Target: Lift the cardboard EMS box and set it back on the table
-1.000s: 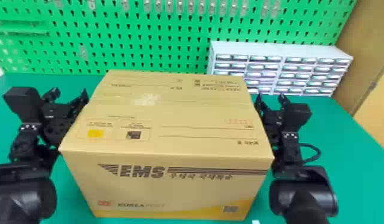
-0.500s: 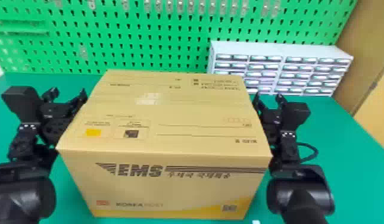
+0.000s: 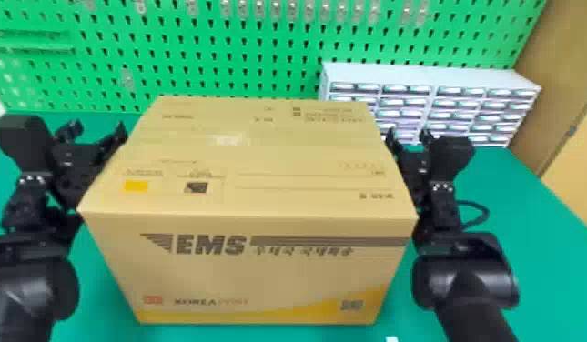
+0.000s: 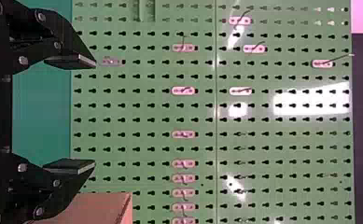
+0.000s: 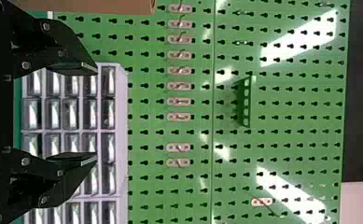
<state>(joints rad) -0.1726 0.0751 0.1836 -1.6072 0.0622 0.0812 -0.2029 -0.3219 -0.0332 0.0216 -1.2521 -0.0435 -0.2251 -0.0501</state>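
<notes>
Because neither gripper has hold of a flap or edge, the cardboard EMS box [image 3: 251, 273] has to be carried by squeezing it from both sides. It sits upright and roughly level in the centre of the head view, over the green table [image 3: 542, 245], printed front towards the robot and top closed. Whether its underside is clear of the tabletop cannot be told for sure.

The left gripper [image 4: 95, 113] is beside the box's left wall and the right gripper [image 5: 95, 114] beside its right wall. Each has its two black fingers spread wide apart with nothing between them; the hardware seems to bear flat against the cardboard.

The step in hand looks to be the lift. To do it well, both arms should push inward evenly, firmly enough for friction to carry the weight yet gently enough not to buckle the walls, and rise at the same pace. If one side leads, the box may tip or slide out. Ahead stand a green pegboard [image 3: 242, 66] and a white drawer unit [image 3: 424, 72], so a straight rise is safer than drifting forward, and the pressure should ease only after the whole base rests on the table
</notes>
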